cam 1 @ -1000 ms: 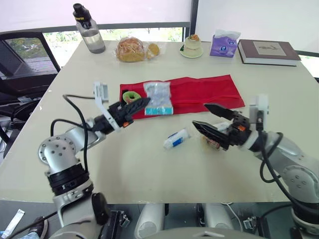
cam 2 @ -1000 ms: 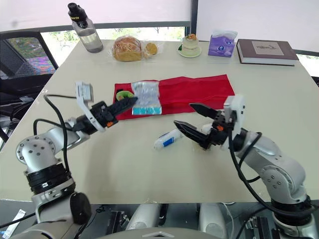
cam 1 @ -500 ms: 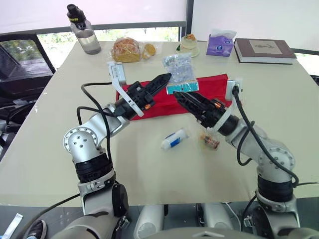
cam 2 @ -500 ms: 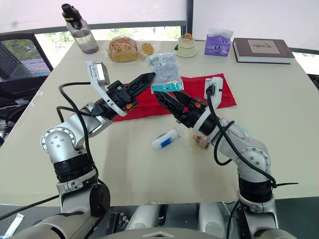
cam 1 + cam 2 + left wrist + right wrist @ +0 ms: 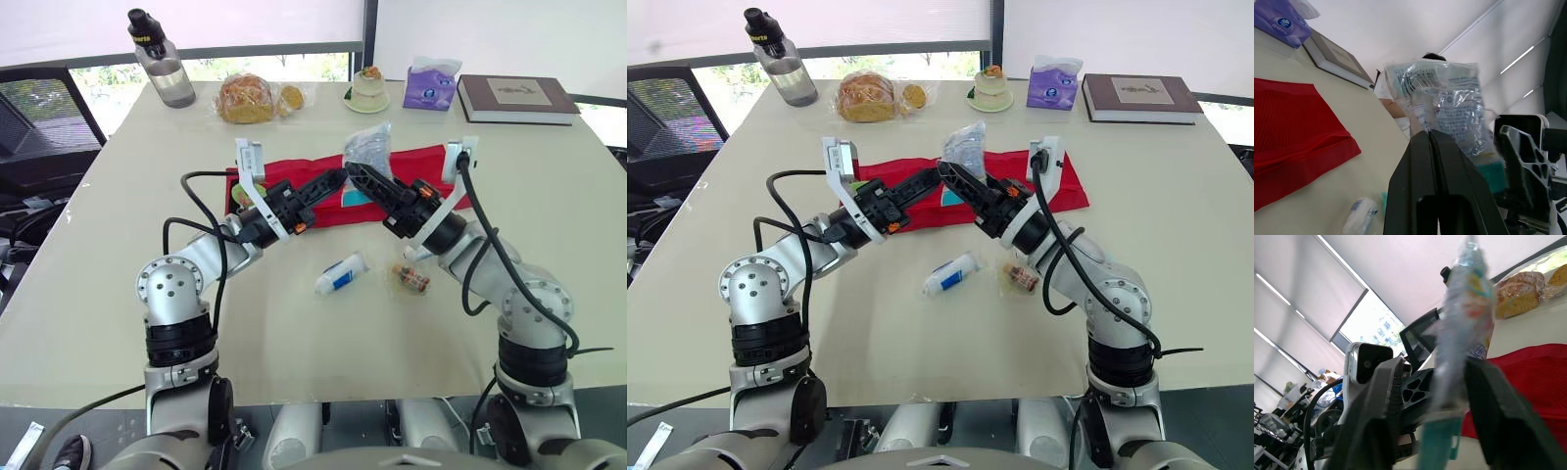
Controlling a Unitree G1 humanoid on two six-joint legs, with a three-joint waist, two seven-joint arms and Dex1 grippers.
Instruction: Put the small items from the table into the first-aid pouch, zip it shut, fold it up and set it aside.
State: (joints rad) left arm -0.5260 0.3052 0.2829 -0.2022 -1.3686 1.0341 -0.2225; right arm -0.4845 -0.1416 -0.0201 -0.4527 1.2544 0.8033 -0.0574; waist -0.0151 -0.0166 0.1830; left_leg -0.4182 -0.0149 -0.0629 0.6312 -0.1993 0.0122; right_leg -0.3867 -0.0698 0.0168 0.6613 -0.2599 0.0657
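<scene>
Right gripper point(image 5: 355, 174) moved up to packet point(image 5: 368, 149) base since half second ago. Head view: left gripper point(image 5: 339, 177) pinches packet above red pouch point(image 5: 431, 162); on table point(image 5: 549, 196) one tube point(image 5: 341, 275), one wrapped item point(image 5: 410, 278). Left wrist: fingers point(image 5: 1415, 186) clamped on one packet. Right wrist: fingers point(image 5: 1498, 421) spread, astride packet.

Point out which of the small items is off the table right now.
The clear plastic packet, pinched by the left gripper above the red pouch. The white tube and the small wrapped item lie on the table.
</scene>
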